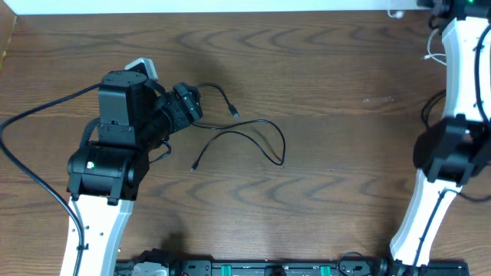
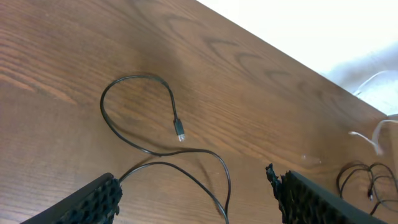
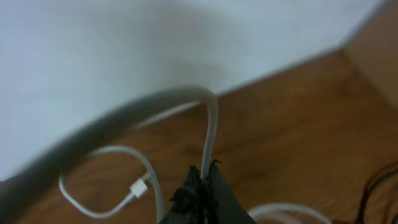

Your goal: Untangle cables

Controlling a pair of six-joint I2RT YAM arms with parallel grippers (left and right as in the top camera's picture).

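Note:
A thin black cable [image 1: 253, 136] lies in loose curves on the wooden table, right of my left arm. In the left wrist view the black cable [image 2: 143, 146] loops on the wood, its plug end lying free, and runs between the fingers. My left gripper [image 2: 196, 196] is open above it. In the overhead view the left gripper [image 1: 188, 103] sits by the cable's left end. My right gripper [image 3: 202, 177] is shut on a white cable [image 3: 208, 134], which loops down to a white plug [image 3: 138, 185]. The right gripper is at the far right table corner, hidden in the overhead view.
Another small bundle of black cable [image 2: 367, 180] and white cable ends [image 2: 373, 134] lie at the far right by the table edge. A white wall borders the table's far edge [image 1: 230, 6]. The right arm [image 1: 453, 146] stands along the right side.

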